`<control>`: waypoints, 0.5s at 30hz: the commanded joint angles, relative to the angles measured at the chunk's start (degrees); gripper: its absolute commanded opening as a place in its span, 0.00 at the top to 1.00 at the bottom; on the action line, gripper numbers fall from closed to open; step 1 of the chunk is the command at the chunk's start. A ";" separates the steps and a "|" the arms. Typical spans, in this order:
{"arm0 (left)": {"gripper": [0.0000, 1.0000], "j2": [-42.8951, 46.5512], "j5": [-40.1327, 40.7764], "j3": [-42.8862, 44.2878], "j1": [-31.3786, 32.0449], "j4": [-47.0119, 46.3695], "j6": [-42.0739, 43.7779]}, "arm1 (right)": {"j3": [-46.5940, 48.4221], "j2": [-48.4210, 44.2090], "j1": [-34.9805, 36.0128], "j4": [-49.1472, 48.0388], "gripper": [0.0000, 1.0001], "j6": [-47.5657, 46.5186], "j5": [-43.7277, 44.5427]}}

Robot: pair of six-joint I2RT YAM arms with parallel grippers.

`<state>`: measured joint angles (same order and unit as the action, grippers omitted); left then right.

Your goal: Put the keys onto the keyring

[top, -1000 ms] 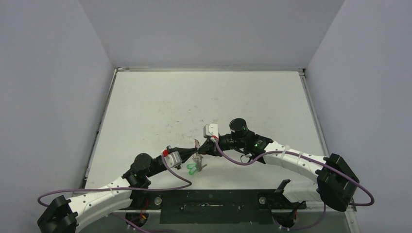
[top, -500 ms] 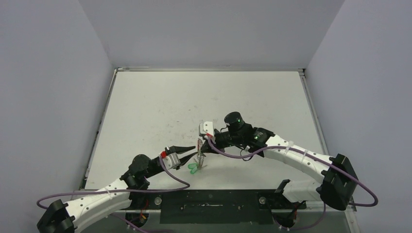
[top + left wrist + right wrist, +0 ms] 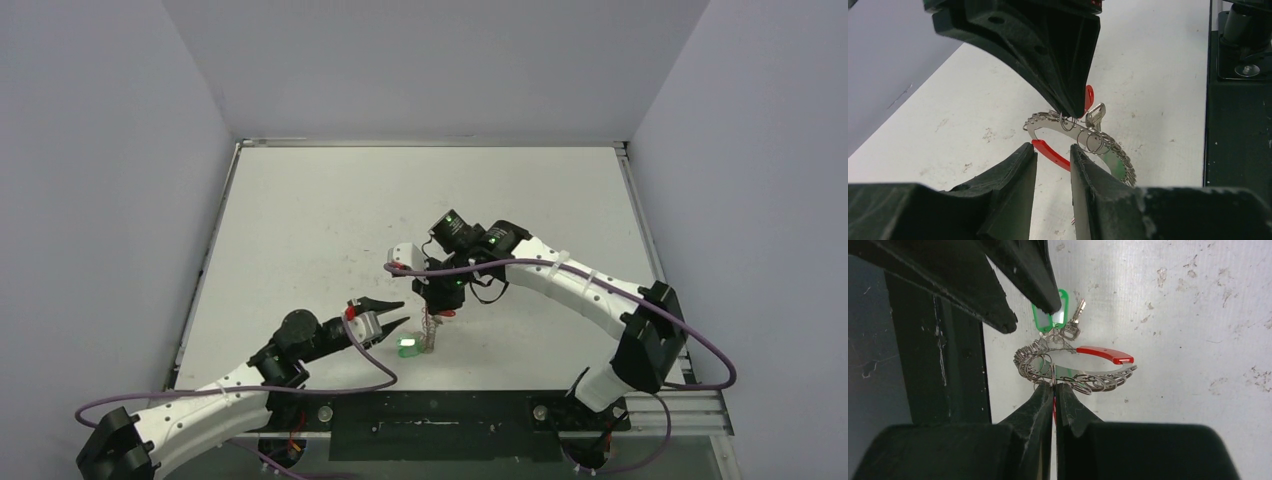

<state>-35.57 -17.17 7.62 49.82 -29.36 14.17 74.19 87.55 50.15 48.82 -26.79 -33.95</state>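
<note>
Your left hand has just opened partway and stayed in place; your right hand, pinched shut on the keyring near the bench front, now carries it alone, a green-tagged key hanging on

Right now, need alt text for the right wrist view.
The right gripper pinches the near edge of the keyring, a loop-fringed metal ring with a red arc, with the white table behind. A green-tagged key sits at the ring's far side, beside the open left gripper.
</note>
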 commanded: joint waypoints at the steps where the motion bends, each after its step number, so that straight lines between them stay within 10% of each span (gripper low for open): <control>1: 0.71 -3.56 -3.44 4.31 0.11 -0.93 0.40 | 7.16 3.07 1.18 7.51 1.00 0.24 1.52; 15: 0.73 -14.08 -5.42 5.48 0.28 -9.06 -0.70 | 10.53 6.73 2.71 8.05 1.00 0.95 0.11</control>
<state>-48.93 -21.34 10.37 49.84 -32.60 14.06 82.32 94.54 52.23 56.84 -26.30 -33.19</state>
